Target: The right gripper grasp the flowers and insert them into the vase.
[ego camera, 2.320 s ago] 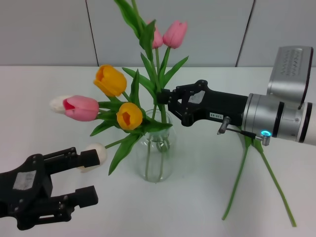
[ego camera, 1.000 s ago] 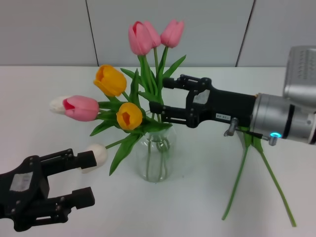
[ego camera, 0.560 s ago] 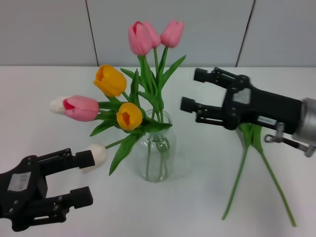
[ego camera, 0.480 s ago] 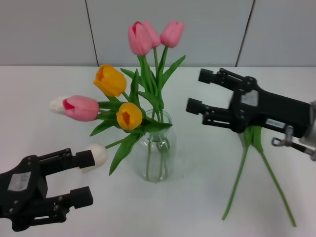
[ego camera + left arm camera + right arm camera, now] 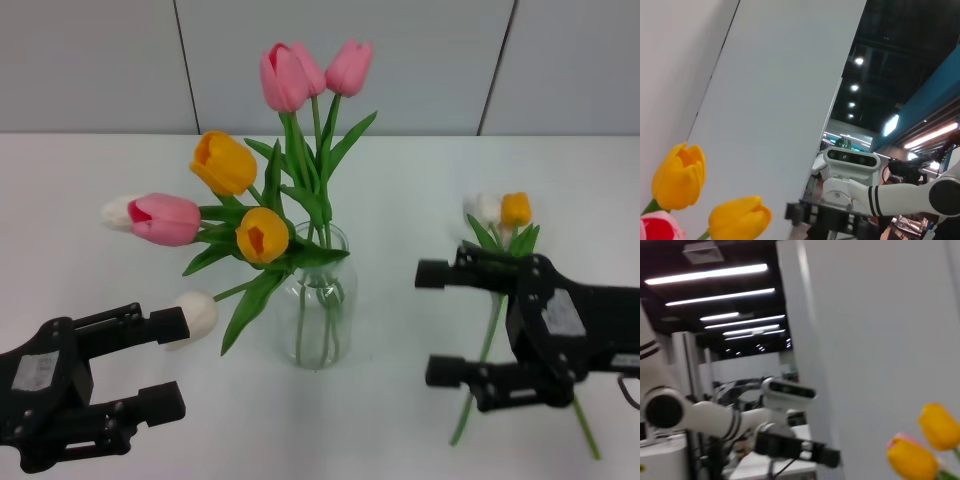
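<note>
Hiding the flowers' (image 5: 497, 262) stems, right gripper (image 5: 446, 322) spread wide

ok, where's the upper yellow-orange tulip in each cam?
Head view: the upper yellow-orange tulip sits left of the vase, above the lower yellow one.
Left wrist view: probably the bloom at the left edge.
Right wrist view: probably the bloom at the right edge.
Shared landmark: the lower yellow tulip beside it in all three.
</note>
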